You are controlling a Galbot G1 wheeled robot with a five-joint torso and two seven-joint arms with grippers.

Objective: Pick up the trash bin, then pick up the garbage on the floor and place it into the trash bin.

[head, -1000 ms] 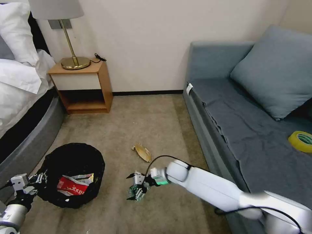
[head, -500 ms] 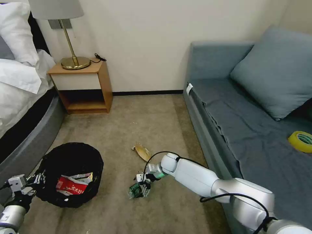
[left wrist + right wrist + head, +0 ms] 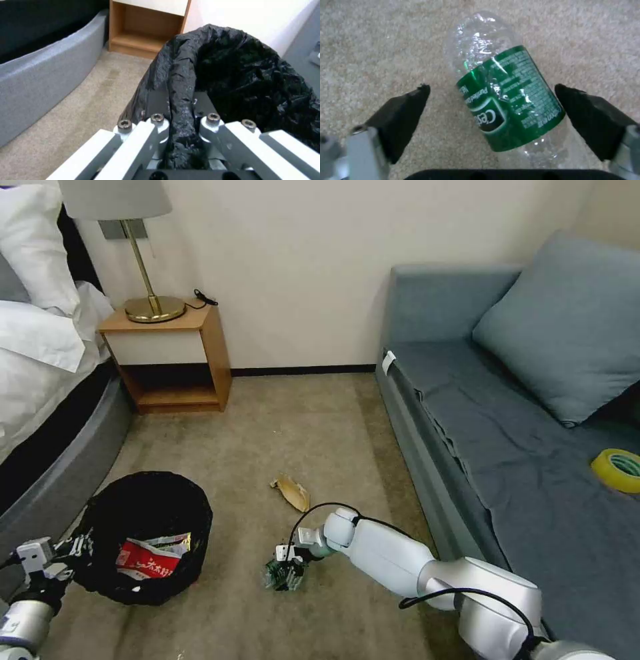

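At the lower left of the head view, closest to the robot, the left gripper (image 3: 70,557) has its jaws closed tight on the rim of the trash bin (image 3: 150,537). In the left wrist view the jaws pinch a fold of the black liner (image 3: 181,110) where it wraps over the rim. The round black bin sits on the beige carpet (image 3: 287,447) beside the curved grey bed base (image 3: 60,473). Inside it lie a crushed red-and-white carton (image 3: 148,565) and, just behind that, a strip of gold-yellow wrapper (image 3: 175,544).

To the right of the bin, the right arm reaches down to the floor. The right gripper (image 3: 285,573) hangs low over a small clear bottle (image 3: 277,575) with a green label, which lies on its side on the carpet. In the right wrist view the jaws stand wide apart, one black fingertip (image 3: 403,112) on each side of the bottle (image 3: 506,97), with carpet showing between only the left tip and the bottle.

A little farther off, a tan curled scrap (image 3: 292,491) lies on the carpet, apart from the bottle.

Farther back, a wooden nightstand (image 3: 170,357) stands against the wall with a brass lamp (image 3: 150,300) on top. Along the right runs a blue-grey sofa (image 3: 520,447) with a matching cushion (image 3: 567,323); a yellow tape roll (image 3: 618,470) rests on the seat.
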